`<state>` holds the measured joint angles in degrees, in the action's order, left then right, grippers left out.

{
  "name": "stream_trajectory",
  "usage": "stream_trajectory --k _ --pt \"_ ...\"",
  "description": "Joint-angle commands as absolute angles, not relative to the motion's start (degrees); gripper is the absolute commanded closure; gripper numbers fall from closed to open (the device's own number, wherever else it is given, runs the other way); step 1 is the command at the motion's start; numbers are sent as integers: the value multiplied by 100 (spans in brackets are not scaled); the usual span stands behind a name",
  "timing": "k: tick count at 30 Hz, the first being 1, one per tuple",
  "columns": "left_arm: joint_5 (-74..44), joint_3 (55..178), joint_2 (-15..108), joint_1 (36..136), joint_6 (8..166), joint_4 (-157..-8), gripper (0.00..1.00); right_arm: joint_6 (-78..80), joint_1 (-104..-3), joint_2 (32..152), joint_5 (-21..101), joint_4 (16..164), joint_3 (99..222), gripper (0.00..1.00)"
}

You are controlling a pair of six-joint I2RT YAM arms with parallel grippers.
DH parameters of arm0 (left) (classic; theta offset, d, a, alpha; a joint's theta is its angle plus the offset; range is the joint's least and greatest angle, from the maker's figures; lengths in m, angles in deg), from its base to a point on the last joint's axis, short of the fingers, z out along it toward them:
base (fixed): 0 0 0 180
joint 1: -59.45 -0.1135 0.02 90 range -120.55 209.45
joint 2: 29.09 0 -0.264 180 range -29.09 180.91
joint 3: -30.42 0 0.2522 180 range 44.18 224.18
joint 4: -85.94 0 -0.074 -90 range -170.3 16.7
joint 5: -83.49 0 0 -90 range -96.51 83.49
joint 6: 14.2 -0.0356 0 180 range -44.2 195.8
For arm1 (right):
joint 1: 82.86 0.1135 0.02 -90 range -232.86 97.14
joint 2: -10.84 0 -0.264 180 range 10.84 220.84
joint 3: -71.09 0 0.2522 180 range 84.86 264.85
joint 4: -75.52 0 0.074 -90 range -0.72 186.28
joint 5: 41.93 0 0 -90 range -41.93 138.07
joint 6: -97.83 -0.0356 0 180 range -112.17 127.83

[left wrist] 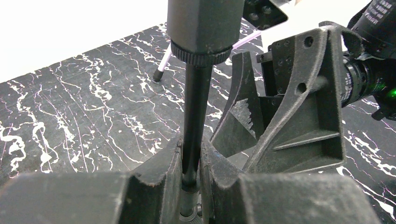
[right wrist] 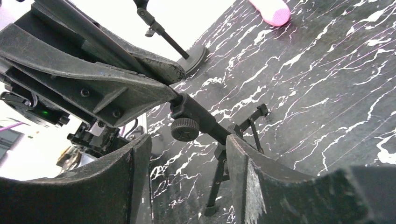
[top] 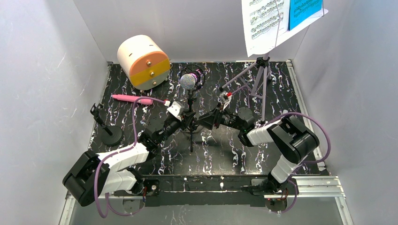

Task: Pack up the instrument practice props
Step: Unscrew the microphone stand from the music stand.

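Quick snapshot: the purple silver-headed mic (top: 188, 81) stood upright on its black mic tripod (top: 191, 140) roughly mid-table, a bit toward the far edge. The left fingers (top: 184, 120) were clamped shut on the tripod's pole, below the mic & above the legs. The wrist cam showed the pole pinched tight btw them, no gap. The right fingers (top: 201, 120) were at the same stand from the other side. They were spread apart, one on each side of the lower pole right by the little adjuster knob (right wrist: 185, 129). Couldn't tell if either finger actually touched it tbh. The two sets of fingers were just beside each other, pretty much nose to nose.

Rest of the props:
- The pink toy mic (top: 133, 98) lay flat toward the far left corner, just in front of the cream cylinder box (top: 141, 58) w/ the orange-grey knobbed face.
- A 2nd black stand w/ a round base (top: 111, 137) stood by the left edge, well apart from both arms.
- The lilac music rack (top: 263, 61) stood on its tripod legs at the far right corner.
- A white sheet-music page (top: 263, 23) & a blue page (top: 302, 11) sat up on the rack.

The table (top: 225, 150) itself was black w/ white marbling.
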<state>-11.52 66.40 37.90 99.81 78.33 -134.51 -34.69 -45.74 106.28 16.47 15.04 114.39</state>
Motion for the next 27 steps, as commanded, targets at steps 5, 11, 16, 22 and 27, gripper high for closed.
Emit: stream_trajectory --k 5,11,16,22,27 --pt "-1234 6563 3740 10025 7927 -13451 100 -4443 -4612 11109 1399 714 11922 39" --pt "-1236 6572 3762 10024 7932 -13452 100 -4804 -4621 11357 1305 392 12028 47" --pt "-1239 6572 3762 10031 7932 -13452 100 -5029 -4633 11529 1165 179 12114 56" --pt "-1216 6561 3752 10028 7923 -13443 100 -5278 -4647 11662 898 0 12199 85" --pt "-1202 6572 3786 10029 7936 -13447 100 -5357 -4660 11792 503 -17 12351 99"
